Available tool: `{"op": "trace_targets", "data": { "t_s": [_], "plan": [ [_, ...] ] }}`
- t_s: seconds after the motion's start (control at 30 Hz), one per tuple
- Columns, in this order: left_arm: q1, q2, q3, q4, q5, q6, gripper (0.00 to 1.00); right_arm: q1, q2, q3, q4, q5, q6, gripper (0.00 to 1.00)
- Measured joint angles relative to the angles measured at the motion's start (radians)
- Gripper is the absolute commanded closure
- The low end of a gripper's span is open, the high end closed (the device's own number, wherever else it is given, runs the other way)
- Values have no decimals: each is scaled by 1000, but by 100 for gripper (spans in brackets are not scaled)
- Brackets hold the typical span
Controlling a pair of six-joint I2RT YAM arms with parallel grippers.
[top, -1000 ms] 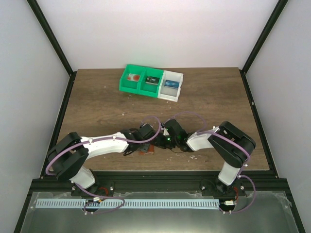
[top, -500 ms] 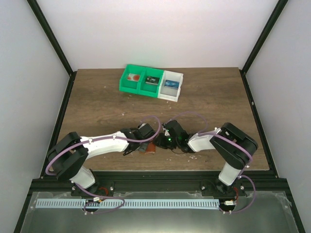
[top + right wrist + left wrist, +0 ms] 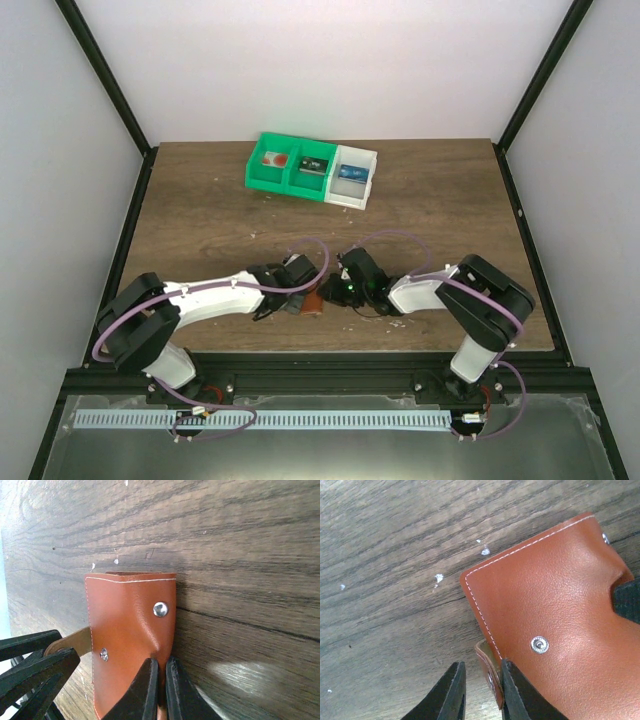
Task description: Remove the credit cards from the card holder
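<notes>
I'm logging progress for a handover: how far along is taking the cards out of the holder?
Done: three cards lie in the bin; the card holder lies folded shut, no card showing. In hand: the right gripper pinches its edge; the jaws of the left gripper straddle the snap tab. To do: at most, finish with the holder.

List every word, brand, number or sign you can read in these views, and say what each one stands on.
There is no readable text in any view.
card holder: no print or brand shows, only white stitching and plain metal snaps.
bin: no label is visible on it. The things in its three compartments may carry print, but they are too small to read.
</notes>
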Motion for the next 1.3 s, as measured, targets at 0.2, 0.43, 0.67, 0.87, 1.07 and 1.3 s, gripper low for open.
{"op": "trace_targets", "data": {
  "t_s": [0.2,0.43,0.67,0.87,1.07,1.3],
  "plan": [
    [2,-11,-41,57,50,-19,100,0,-23,3,-58,48,-22,75],
    [82,-158,-161,177,226,-35,100,-1,-136,4,-232,103,-93,53],
    [145,-250,-217,280,348,-54,100,4,-170,55,-348,119,-177,33],
    [165,-312,-299,396,467,-90,100,35,-163,96,-379,123,-217,29],
    [165,-320,-322,471,543,-125,100,73,-115,127,-378,112,-233,28],
    [165,-310,-326,511,578,-139,100,108,-101,146,-395,129,-238,23]
  ]
}}
